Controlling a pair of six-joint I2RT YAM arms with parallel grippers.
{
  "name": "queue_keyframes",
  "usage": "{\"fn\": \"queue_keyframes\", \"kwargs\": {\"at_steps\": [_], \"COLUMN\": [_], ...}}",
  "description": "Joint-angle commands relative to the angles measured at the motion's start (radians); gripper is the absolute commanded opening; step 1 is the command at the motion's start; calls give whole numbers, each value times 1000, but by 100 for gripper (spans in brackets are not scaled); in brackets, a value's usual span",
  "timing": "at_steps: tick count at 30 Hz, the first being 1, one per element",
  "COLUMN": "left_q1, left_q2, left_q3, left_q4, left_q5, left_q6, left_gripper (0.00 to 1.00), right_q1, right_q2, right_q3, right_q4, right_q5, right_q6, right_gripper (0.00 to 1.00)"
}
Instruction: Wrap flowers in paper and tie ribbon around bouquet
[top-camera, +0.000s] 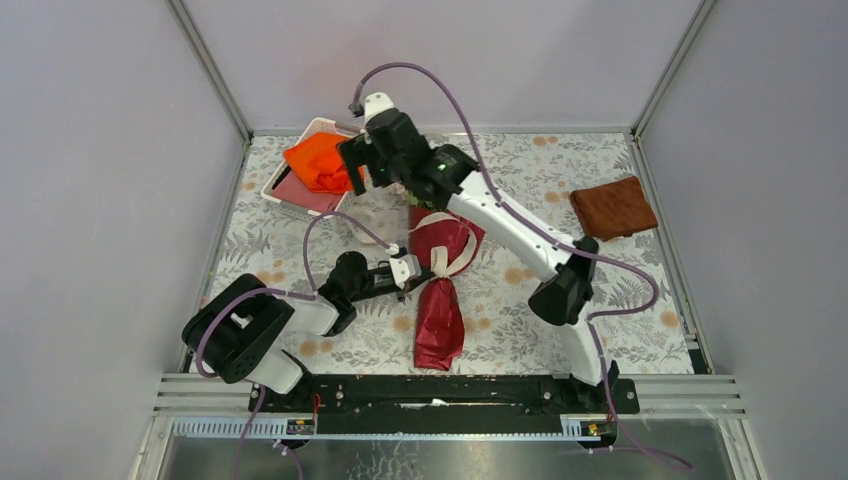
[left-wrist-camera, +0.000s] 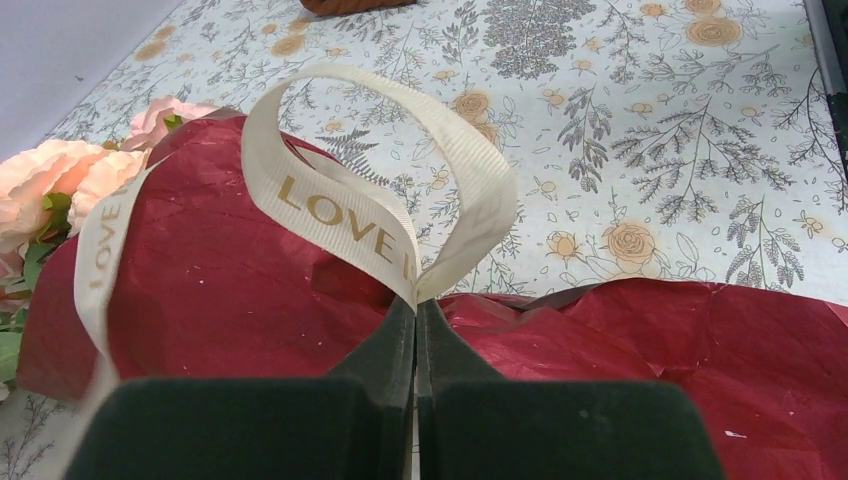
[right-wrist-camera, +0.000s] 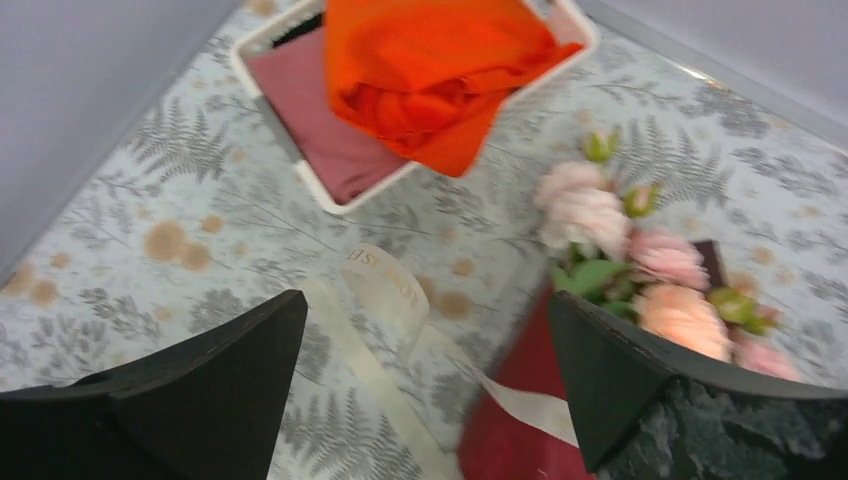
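Note:
The bouquet lies mid-table, its dark red paper (top-camera: 439, 310) rolled around the stems. The pale pink flowers (right-wrist-camera: 620, 235) stick out at the far end, mostly hidden under the right arm in the top view. A cream ribbon (left-wrist-camera: 350, 215) printed "LOVE" crosses the paper and arches into a loop. My left gripper (left-wrist-camera: 415, 305) is shut on the base of that loop, right above the paper (left-wrist-camera: 230, 280). My right gripper (right-wrist-camera: 425, 300) hangs open above the table, left of the flowers. A loose ribbon (right-wrist-camera: 385, 290) tail curls up below its jaws, untouched.
A white tray (top-camera: 283, 172) at the back left holds a folded orange cloth (top-camera: 318, 160). A brown folded cloth (top-camera: 613, 207) lies at the back right. Grey walls enclose the floral tablecloth on three sides.

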Motion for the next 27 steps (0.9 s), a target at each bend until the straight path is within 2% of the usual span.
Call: {"fn": "queue_keyframes", "kwargs": {"at_steps": [1, 4, 8, 10, 12, 15, 19, 22, 27], "left_q1": [-6, -4, -3, -5, -3, -3, -3, 0, 6], "left_q2": [-21, -26, -23, -20, -15, -17, -10, -1, 5], "left_q3": [-8, -10, -12, -15, -12, -7, -4, 3, 19], "left_q4": [56, 60, 69, 71, 70, 54, 54, 54, 45], "left_q5": [-4, -23, -20, -15, -13, -5, 17, 31, 38], "left_q6": [11, -2, -26, -20, -15, -6, 13, 23, 28], "left_gripper": [0, 0, 0, 0, 0, 0, 0, 0, 0], "right_q1": [-56, -138, -171, -172, -180, -241, -307, -339, -340], "right_q2": [-277, -536, -916, -1059, -1134, -1105, -955, -844, -681], "right_q3": [-71, -495, -1214, -1467, -1599, -1627, -1550, -1491, -1327], "right_q4": [-101, 23, 393, 627, 811, 884, 829, 830, 588], "right_q5": [74, -87, -503, -663, -692, -791, -1007, -1150, -1289], "right_q6": [-96, -136, -342, -456, -508, -590, -708, -736, -868], "right_gripper": [100, 100, 100, 100, 100, 100, 100, 99, 97]}}
